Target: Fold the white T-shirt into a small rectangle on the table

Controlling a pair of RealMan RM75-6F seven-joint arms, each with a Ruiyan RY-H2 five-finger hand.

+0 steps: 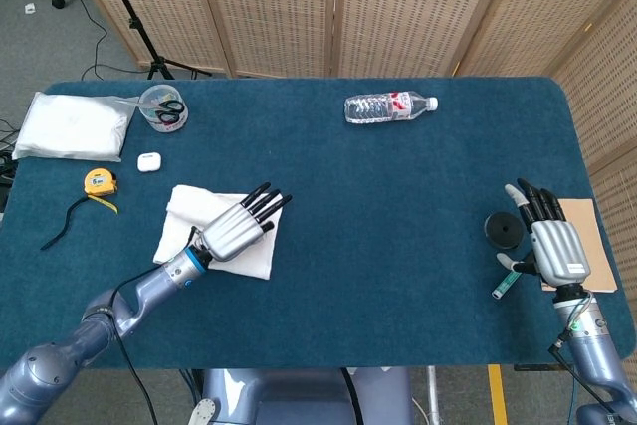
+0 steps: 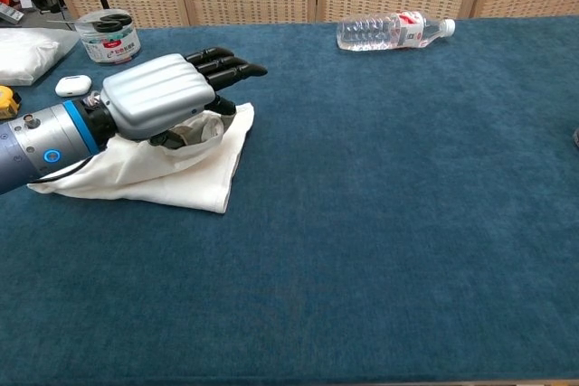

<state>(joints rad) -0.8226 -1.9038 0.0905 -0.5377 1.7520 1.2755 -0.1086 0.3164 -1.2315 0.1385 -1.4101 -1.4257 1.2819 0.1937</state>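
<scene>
The white T-shirt (image 1: 189, 208) lies folded on the left half of the blue table (image 1: 398, 206), and in the chest view the T-shirt (image 2: 154, 178) has its right edge towards the centre. My left hand (image 1: 237, 229) is low over the cloth's right part, fingers pointing right. In the chest view the left hand (image 2: 167, 97) pinches a bunched fold of the shirt under its palm. My right hand (image 1: 550, 241) rests at the table's right edge, fingers spread and holding nothing; the chest view does not show it.
A water bottle (image 1: 388, 106) lies at the back centre. At the back left are a white bag (image 1: 72, 126), a tub with scissors (image 1: 161, 106), an earbud case (image 1: 149, 160) and a yellow tape measure (image 1: 99, 182). A black disc (image 1: 503, 229), a pen (image 1: 503, 284) and cardboard (image 1: 587, 236) flank the right hand.
</scene>
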